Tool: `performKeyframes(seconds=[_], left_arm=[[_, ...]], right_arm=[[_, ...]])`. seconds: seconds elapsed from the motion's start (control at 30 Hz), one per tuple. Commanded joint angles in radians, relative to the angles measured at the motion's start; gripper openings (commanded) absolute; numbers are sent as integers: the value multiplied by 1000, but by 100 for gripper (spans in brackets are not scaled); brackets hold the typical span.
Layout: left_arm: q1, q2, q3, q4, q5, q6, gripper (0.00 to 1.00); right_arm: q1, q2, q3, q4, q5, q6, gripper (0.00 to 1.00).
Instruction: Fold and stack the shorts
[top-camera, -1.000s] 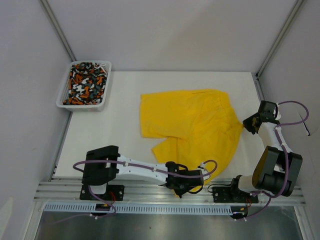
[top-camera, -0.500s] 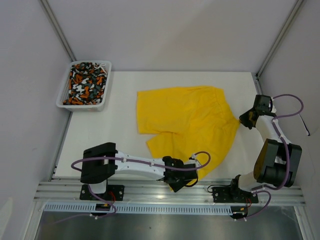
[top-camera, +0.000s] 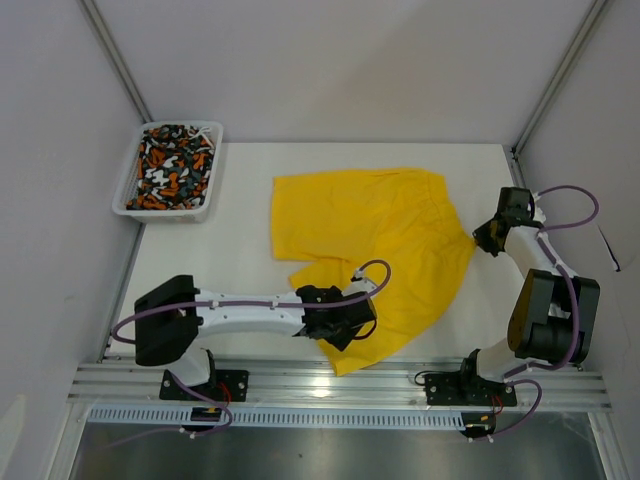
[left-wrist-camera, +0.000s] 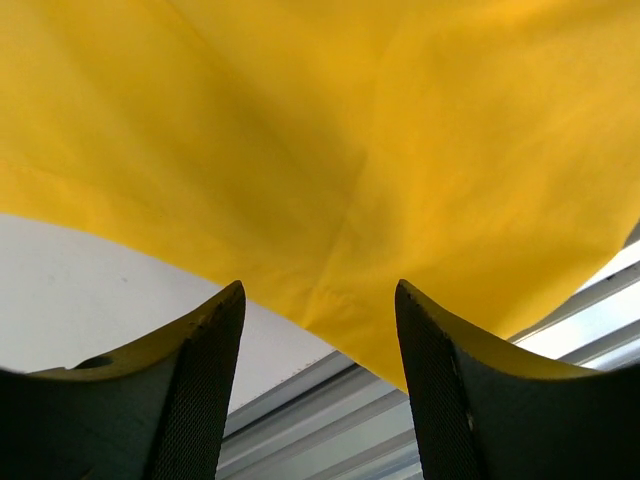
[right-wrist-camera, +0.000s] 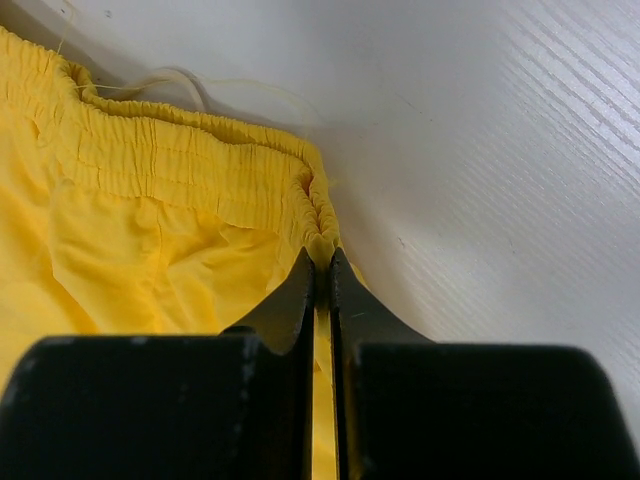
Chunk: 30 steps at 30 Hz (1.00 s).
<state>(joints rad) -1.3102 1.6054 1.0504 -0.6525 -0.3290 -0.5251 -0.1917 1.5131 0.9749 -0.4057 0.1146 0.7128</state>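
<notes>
White desk (top-camera: 235, 255) is the base here. A white plastic mesh basket (top-camera: 166, 213) sits at the desk's far left corner. Ribbed metal rails (top-camera: 290, 386) run along the desk's near edge. Slanted metal struts (top-camera: 113, 55) rise from its far corners, and plain grey walls (top-camera: 330, 70) stand behind it.

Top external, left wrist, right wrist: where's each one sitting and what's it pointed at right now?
Top external: above and behind the bases, looking down on the table; both arms whole, yellow shorts, basket holding patterned shorts.
Left wrist: on the left arm, looking past the open left gripper at the yellow shorts' near edge.
Right wrist: on the right arm, looking along the right gripper, shut on the waistband.
Shared: all three show the yellow shorts.
</notes>
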Motion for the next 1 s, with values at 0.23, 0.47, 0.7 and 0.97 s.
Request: performKeyframes(seconds=[0.23, 0.47, 0.7, 0.97], left_arm=[[-4, -92, -26, 34, -12, -16, 64], [-161, -243, 13, -28, -93, 39, 64], [-346, -107, 97, -65, -84, 85, 47], [-362, 22, 96, -75, -62, 77, 32]], right_arm=[[6, 7, -47, 63, 43, 48, 0], [5, 30, -59, 74, 42, 63, 0], [3, 33, -62, 73, 42, 62, 0], [0, 41, -61, 74, 25, 59, 0]])
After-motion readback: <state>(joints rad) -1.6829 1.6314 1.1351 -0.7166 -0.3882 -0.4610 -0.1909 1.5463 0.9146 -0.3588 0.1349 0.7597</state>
